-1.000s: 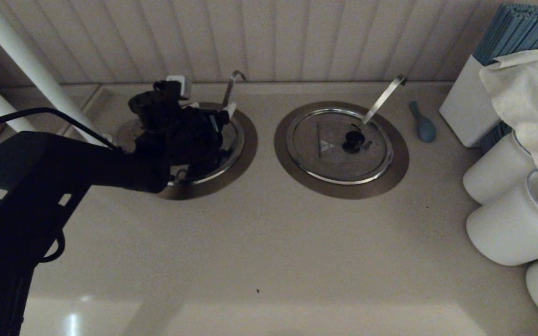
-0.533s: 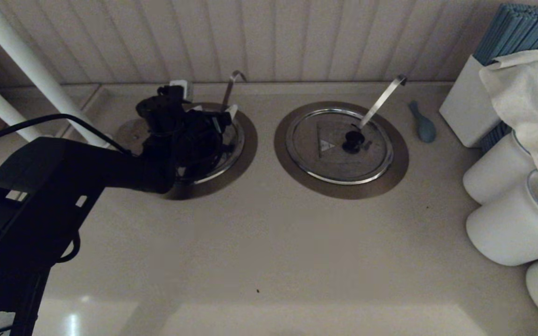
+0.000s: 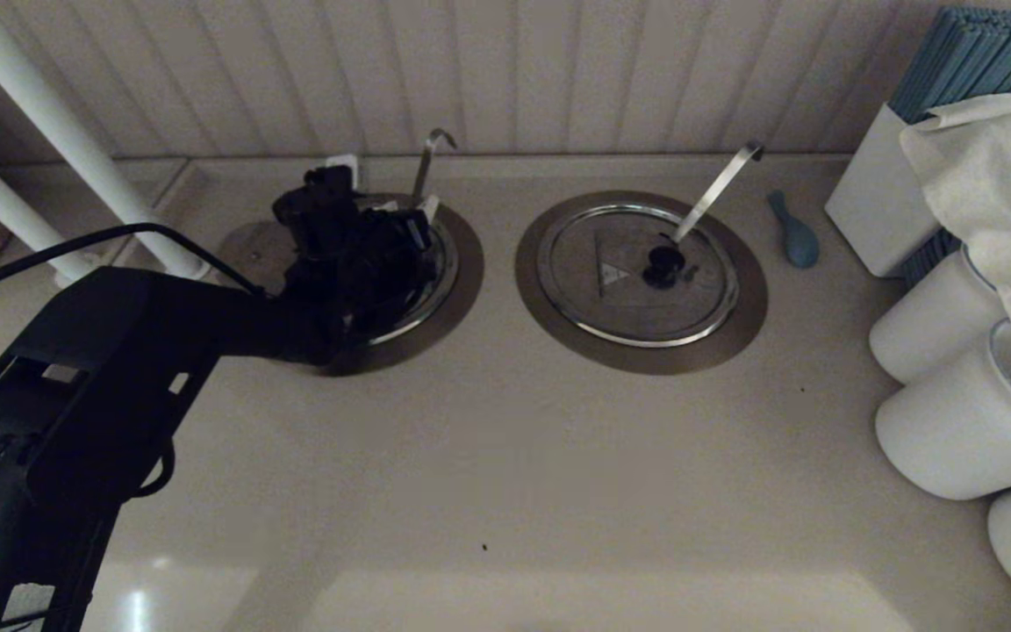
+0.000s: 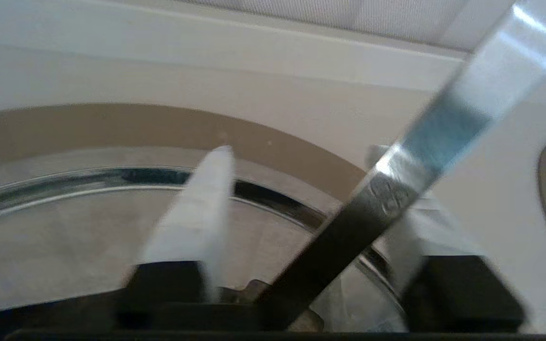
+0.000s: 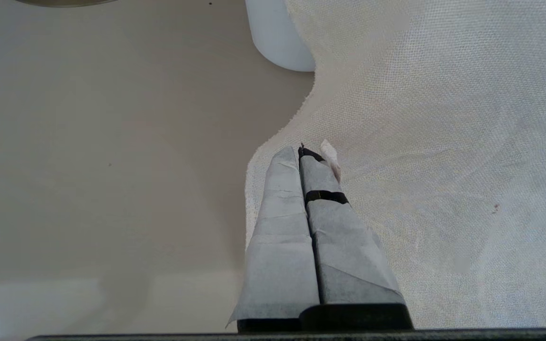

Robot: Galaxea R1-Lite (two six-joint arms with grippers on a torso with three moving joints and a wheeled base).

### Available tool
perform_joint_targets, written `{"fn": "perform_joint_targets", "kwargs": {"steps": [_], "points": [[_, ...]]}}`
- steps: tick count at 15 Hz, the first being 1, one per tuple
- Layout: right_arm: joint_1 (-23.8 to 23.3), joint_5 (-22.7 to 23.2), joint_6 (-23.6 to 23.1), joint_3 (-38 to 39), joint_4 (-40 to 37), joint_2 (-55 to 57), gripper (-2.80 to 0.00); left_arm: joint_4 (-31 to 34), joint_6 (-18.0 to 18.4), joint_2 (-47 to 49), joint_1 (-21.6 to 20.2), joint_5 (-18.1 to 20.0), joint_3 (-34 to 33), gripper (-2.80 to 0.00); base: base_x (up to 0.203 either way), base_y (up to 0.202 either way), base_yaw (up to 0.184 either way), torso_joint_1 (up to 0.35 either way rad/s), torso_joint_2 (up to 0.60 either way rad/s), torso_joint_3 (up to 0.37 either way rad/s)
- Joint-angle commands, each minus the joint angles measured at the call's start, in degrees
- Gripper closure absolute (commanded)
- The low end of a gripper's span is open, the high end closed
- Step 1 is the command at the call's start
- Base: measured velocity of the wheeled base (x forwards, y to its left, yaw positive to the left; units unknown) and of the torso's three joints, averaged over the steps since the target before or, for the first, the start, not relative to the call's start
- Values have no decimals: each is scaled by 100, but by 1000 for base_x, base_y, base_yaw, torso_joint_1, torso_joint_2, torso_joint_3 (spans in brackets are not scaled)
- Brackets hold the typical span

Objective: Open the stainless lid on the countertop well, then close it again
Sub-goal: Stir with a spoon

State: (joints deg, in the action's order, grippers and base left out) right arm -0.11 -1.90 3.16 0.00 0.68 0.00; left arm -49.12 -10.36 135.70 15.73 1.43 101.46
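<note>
Left claw (image 4: 299, 156): open, fingers spread, low over the far part of the steel lid (image 4: 64, 237), with the thin ladle handle (image 4: 396, 189) slanting up between the two fingers. Lid sits in the left-hand well, whose brown collar ring (image 4: 112, 128) shows just outside the shiny rim. Lid looks down and level, though the claw and arm hide most of it in the head view, so full seating is not confirmed. The black knob is not plainly seen, and a dull shape low between the finger bases may be it. Judged step: take hold of the ladle handle. To do it well: centre the fingers on the ladle handle, not the knob, and keep the knob clear of both pads, since it could get pinched or dragged. Close firmly, as a thin handle may slip. Then raise the lid along the line of the handle so the slot does not snag, and keep it level when setting it back inside the rim. Twin lid (image 3: 637, 272) to the right on the tabletop (image 3: 505, 456) is not involved. Right claw (image 5: 308, 156): closed on nothing, parked over a white cloth (image 5: 443, 142)
</note>
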Motion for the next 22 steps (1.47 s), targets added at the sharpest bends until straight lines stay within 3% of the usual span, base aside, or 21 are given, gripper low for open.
{"fn": "perform_joint_targets", "kwargs": {"steps": [1, 13, 16, 18, 20, 22], "points": [[2, -3, 1, 0, 2, 5, 0, -28, -10, 74, 9, 7, 5, 0, 0, 0, 0, 0, 0, 0], [2, -3, 1, 0, 2, 7, 0, -37, -289, -1033, -8, -3, -582, 0, 0, 0, 0, 0, 0, 0], [2, -3, 1, 0, 2, 9, 0, 24, -283, -1437, -24, 86, -876, 0, 0, 0, 0, 0, 0, 0], [2, -3, 1, 0, 2, 9, 0, 228, -274, -1738, -26, 351, -1142, 0, 0, 0, 0, 0, 0, 0], [2, -3, 1, 0, 2, 0, 0, 577, -109, -1906, -39, 692, -1348, 0, 0, 0, 0, 0, 0, 0], [2, -3, 1, 0, 2, 0, 0, 703, 357, -1861, -98, 701, -1378, 0, 0, 0, 0, 0, 0, 0]]}}
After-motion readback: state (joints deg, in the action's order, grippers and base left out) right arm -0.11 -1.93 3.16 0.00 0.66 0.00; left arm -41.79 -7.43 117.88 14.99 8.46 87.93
